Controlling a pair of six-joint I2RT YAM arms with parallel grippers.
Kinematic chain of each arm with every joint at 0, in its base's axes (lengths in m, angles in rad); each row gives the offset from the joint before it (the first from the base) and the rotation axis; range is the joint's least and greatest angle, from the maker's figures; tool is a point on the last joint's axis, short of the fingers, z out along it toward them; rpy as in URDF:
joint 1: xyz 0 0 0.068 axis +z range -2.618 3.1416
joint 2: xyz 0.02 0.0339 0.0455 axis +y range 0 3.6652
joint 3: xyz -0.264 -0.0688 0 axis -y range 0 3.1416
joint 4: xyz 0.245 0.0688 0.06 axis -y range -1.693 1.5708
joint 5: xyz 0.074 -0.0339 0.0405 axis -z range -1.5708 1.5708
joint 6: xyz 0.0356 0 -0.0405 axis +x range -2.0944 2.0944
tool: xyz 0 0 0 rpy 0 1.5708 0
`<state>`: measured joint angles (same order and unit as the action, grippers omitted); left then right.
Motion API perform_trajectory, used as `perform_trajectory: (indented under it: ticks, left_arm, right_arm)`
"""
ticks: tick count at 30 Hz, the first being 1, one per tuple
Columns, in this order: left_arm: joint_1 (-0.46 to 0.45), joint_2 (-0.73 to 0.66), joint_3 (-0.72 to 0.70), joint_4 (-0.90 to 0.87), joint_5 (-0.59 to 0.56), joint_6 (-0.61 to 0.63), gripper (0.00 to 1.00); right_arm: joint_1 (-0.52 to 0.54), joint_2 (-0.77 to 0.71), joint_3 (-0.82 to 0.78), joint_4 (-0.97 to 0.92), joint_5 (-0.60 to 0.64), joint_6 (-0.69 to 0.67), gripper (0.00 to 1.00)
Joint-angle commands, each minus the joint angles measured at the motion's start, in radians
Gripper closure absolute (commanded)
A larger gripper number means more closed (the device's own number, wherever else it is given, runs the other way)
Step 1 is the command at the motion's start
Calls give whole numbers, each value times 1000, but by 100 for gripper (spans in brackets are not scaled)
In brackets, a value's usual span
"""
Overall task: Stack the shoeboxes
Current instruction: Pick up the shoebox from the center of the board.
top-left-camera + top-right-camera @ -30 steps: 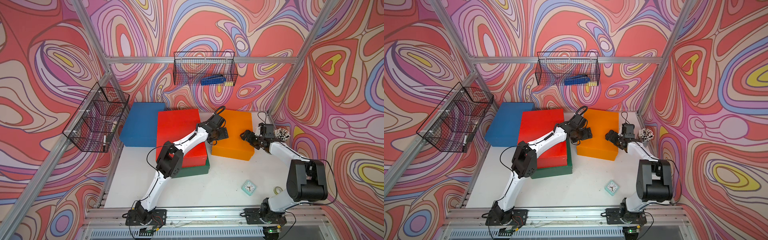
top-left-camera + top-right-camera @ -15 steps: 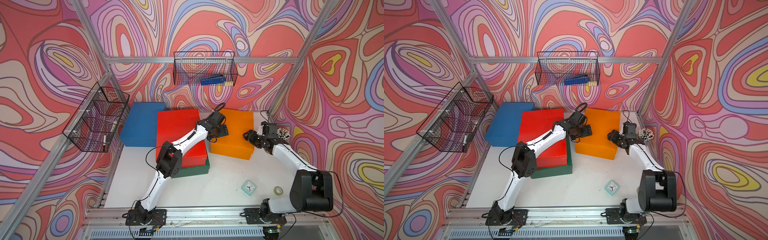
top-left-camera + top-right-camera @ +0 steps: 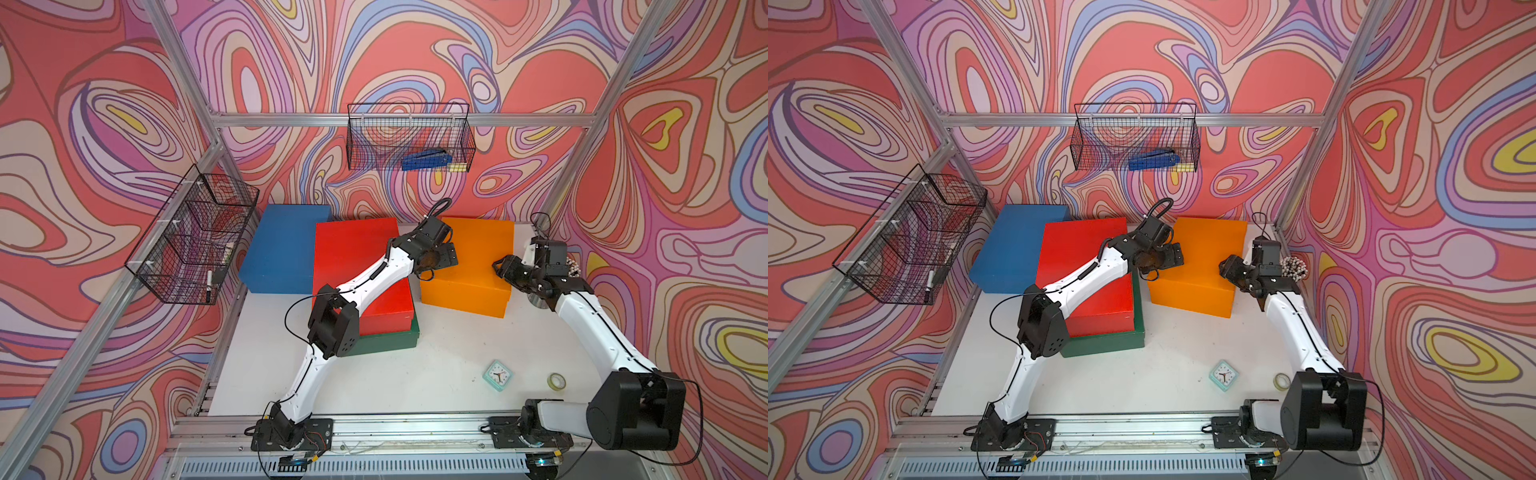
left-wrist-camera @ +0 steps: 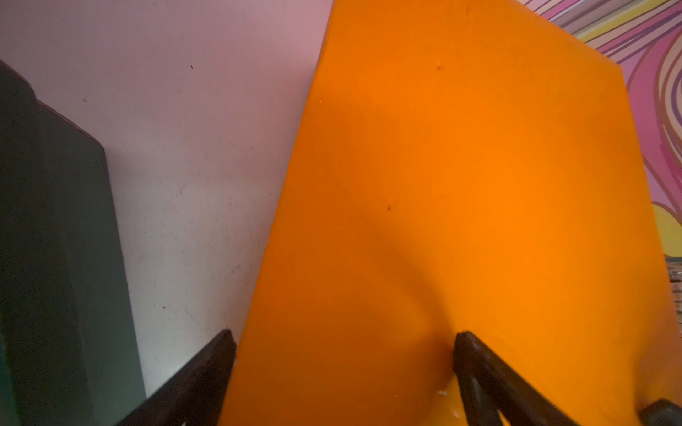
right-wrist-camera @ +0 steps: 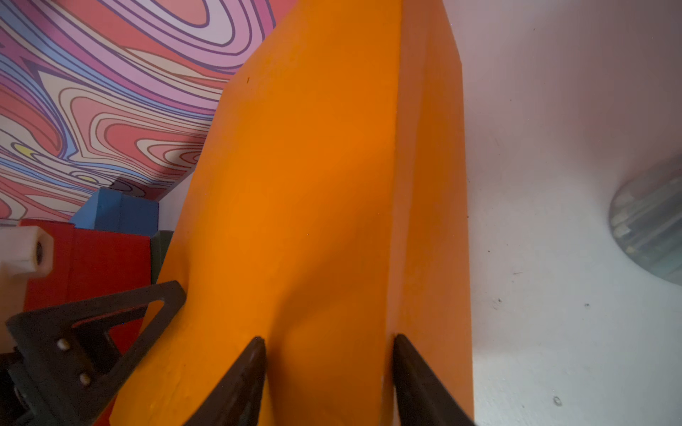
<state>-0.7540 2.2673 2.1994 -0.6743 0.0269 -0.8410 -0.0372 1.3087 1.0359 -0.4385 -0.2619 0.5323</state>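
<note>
**Two Grippers at One Orange Box**

Two of my fingers (image 5: 243,376), the pair on my right gripper (image 5: 328,343), sit against the orange shoebox (image 5: 313,184) at its right-hand edge. One tip is on the lid's flat top and the other is where the top turns down into the side. They stand fairly close together, but I cannot tell whether they truly pinch cardboard or only lie against it. My left gripper (image 4: 343,339) is spread wide at the box's opposite edge and has hold of it. One of its fingers is over the lid and the other is against the side.

I judge this box light for its bulk. Its corners should be stiff, but the walls and lid would likely give under a hard pinch. Its matte skin should not slip. The lid worries me, because a hold on it alone may lift it off and leave the base behind. I would take hold low, under the rim, at both ends, and keep it level.

In both top views the orange shoebox lies toward the back right of the table, between my grippers. A strip of table separates it from the stack beside it. There the red shoebox (image 3: 353,249) sits on the green shoebox (image 3: 390,340), slightly askew. Farthest back, by the wall, the blue shoebox (image 3: 278,249) stands alone.
</note>
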Motion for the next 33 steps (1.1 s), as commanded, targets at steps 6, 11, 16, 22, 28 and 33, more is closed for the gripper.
perform_trajectory:
  ticks: [6, 11, 16, 22, 28, 33]
  left_arm:
    - [-104, -83, 43, 92, 79, -23, 8]
    - [-108, -107, 46, 107, 69, -18, 8]
    - [-110, -120, 66, 109, 67, -18, 8]
    - [-114, -146, 94, 122, 54, -13, 8]
    - [-120, -181, 111, 120, 33, 0, 8]
    - [-139, -211, 113, 117, 13, 12, 8]
  right_arm:
    - [80, -31, 54, 73, -235, 6, 60]
    - [82, -37, 76, 74, -243, 9, 65]
    - [95, -49, 113, 62, -246, 7, 65]
    - [118, -69, 140, 44, -244, 11, 65]
    - [126, -117, 176, 11, -230, 18, 65]
    - [134, -157, 195, -12, -224, 22, 65]
